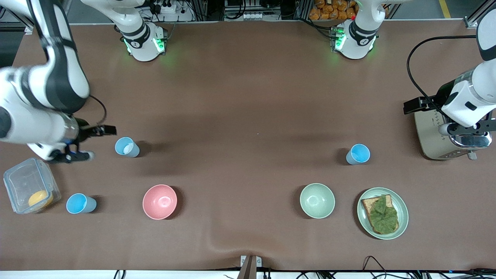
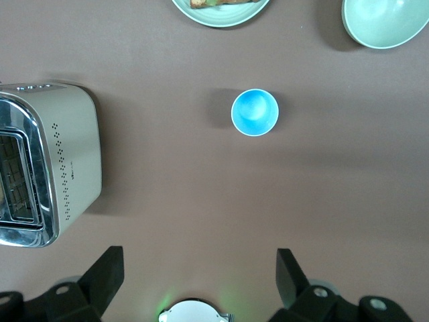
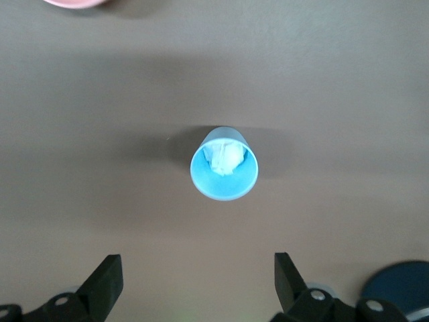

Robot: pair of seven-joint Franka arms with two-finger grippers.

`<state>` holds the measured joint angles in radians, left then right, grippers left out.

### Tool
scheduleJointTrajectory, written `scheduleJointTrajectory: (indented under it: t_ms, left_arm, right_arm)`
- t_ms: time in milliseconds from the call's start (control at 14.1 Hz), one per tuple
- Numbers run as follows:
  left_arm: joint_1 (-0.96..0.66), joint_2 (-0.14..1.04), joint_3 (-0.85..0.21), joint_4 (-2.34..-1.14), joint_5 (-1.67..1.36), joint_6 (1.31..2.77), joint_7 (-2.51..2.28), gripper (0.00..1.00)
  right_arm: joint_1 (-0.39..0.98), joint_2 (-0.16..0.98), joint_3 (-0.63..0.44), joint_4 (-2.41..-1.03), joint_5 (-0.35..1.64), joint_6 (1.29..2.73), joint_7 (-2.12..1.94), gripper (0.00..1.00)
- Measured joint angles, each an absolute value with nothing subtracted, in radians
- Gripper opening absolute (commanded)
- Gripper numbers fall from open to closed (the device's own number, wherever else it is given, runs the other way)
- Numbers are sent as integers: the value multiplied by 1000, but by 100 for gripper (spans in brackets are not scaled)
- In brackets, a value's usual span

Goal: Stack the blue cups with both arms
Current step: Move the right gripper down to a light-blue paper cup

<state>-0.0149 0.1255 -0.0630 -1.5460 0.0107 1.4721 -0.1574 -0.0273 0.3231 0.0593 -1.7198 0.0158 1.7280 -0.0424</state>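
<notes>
Three blue cups [image 1: 126, 147] stand apart, unstacked (one holds a whitish patch). Right gripper [image 1: 83, 143] hovers beside that cup, jaws wide; left gripper [image 2: 198, 278], equally wide, waits over the toaster [image 1: 445, 135].

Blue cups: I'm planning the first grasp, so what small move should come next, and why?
Probably lower the right tool toward the cup with the whitish patch: it is open, empty and closest. The left tool, also open, hangs by the toaster.
</notes>
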Motion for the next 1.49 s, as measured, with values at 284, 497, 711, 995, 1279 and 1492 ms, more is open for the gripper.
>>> scheduleJointTrajectory:
  t_ms: [284,497,711,995,1279,1492]
  left_arm:
    - [-18,143,-64,-1547,11,1471,-157,100]
    - [-25,176,-64,-1548,11,1472,-157,100]
    - [-27,202,-65,-1547,11,1481,-157,100]
    - [-27,216,-65,-1547,11,1487,-157,100]
    - [-27,244,-67,-1549,11,1513,-157,100]
    - [-28,269,-69,-1565,11,1564,-157,100]
  right_arm:
    - [-32,477,57,-1724,62,1814,-42,100]
    - [-40,532,52,-1725,103,1823,-42,100]
    - [-57,570,49,-1725,132,1824,-41,45]
    - [-82,604,48,-1725,169,1825,-42,19]
    - [-84,604,50,-1714,175,1817,-42,0]
    - [-84,600,48,-1707,174,1803,-40,0]
